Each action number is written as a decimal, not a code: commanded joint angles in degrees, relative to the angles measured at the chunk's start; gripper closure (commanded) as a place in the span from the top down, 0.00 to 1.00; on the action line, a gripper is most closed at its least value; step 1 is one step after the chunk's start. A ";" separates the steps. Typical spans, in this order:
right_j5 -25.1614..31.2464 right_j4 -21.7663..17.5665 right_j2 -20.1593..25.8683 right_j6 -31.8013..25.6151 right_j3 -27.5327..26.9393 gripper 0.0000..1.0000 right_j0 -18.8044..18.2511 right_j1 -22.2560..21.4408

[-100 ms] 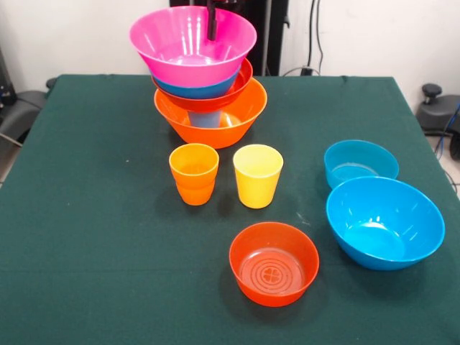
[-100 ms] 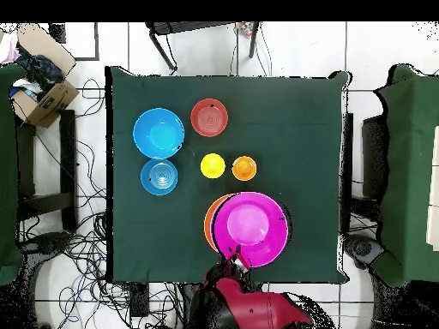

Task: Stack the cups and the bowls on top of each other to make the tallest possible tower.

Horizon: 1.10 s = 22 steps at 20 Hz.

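Nearest, glossy red-orange bowl, ringed base. Tower: opaque nested bowls, wide pink bowl topmost. Gripper at its rim; finger state unreadable.

cups before tower, bowls beside

Gripper hangs vertically from the arm.

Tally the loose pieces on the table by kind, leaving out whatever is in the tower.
Bowls: 3 (red-orange bowl, smaller blue bowl, larger blue bowl)
Cups: 2 (orange cup, yellow cup)
Total: 5
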 commanded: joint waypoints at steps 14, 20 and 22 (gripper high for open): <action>7.70 -0.84 4.50 6.43 -1.36 1.00 0.59 1.87; 9.05 -0.38 4.93 6.15 -1.18 1.00 0.38 1.10; 9.55 -0.28 5.16 6.07 -1.03 1.00 0.22 0.72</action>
